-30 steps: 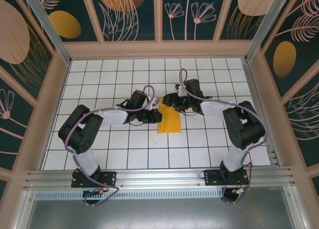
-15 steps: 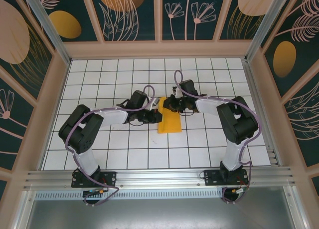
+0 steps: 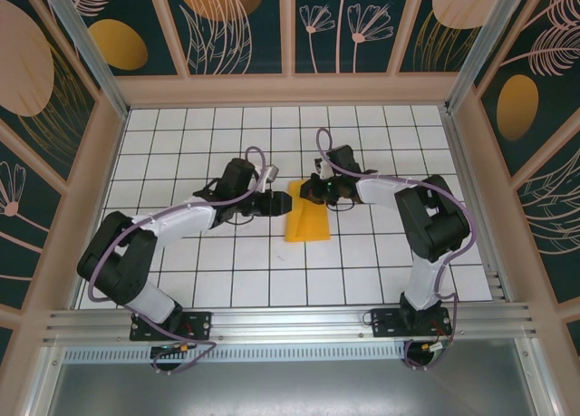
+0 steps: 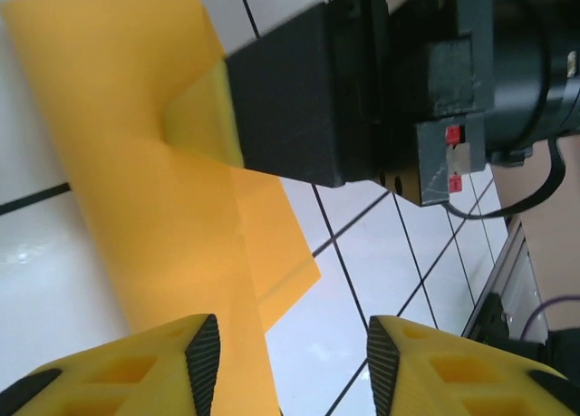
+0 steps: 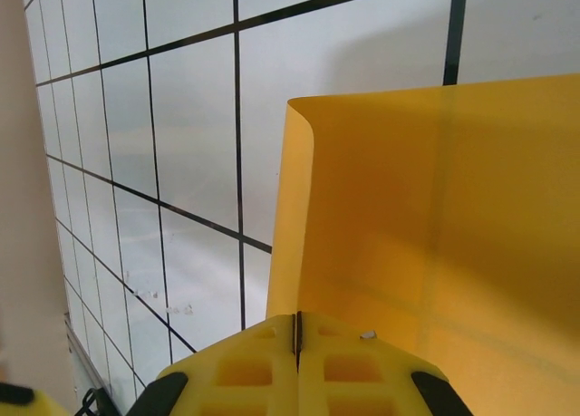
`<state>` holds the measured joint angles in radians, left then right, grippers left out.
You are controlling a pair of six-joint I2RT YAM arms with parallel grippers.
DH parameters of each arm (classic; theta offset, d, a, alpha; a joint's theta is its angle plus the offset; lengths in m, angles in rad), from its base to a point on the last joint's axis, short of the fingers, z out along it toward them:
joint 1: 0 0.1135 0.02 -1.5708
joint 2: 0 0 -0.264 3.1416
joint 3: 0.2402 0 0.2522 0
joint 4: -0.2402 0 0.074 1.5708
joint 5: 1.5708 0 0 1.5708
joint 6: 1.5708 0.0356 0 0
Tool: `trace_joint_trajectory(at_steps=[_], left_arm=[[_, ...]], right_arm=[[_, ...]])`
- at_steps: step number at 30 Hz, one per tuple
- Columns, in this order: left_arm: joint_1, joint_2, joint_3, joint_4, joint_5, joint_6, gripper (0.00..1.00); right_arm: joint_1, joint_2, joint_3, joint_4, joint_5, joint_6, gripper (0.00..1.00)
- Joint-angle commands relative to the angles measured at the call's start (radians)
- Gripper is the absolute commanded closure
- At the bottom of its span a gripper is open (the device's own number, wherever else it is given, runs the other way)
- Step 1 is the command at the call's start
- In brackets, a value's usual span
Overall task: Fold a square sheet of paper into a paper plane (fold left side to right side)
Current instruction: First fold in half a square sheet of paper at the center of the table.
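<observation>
Inspecting the fold in hand, I found the square sheet of paper (image 3: 306, 220) lying near the middle of the table (image 3: 381, 280), well apart from all four edges. It was already narrow, with one layer curled up at its far end. My right gripper (image 3: 312, 191) had its fingers closed flat together on that raised layer, and the right wrist view showed no gap between the pads. My left gripper (image 3: 275, 201) stood just beside the sheet's left edge, jaws parted wide and holding nothing. Its fingertips hung over the paper in the left wrist view; whether they touched it I could not tell.

Judgement: the pinched layer should be carried across to the right until the edges meet, and only then pressed flat. The left gripper should pin the lower layer so it cannot slide. Such thin paper would likely buckle under a hard pull.

Purple cables (image 3: 319, 142) looped over both arms. The two grippers stood near each other, so contact between them was the main obstruction risk.
</observation>
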<state>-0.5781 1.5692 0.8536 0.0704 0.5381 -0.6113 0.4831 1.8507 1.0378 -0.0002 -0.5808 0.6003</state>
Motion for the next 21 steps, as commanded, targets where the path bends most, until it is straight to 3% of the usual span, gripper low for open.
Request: trace_joint_trajectory(at_steps=[1,10,21], left_arm=[[0.011,0.035,-0.017,-0.037,-0.061,-0.031,0.49],[0.003,0.194,0.073,-0.015,-0.053,-0.078,0.42],[-0.042,0.323,0.195,-0.05,-0.081,-0.091,0.43]], right_arm=[[-0.021,-0.033,0.009,-0.028,-0.019,-0.049,0.99],[-0.099,-0.066,0.003,-0.111,-0.006,-0.15,0.98],[-0.14,-0.036,-0.003,-0.145,0.026,-0.207,0.96]])
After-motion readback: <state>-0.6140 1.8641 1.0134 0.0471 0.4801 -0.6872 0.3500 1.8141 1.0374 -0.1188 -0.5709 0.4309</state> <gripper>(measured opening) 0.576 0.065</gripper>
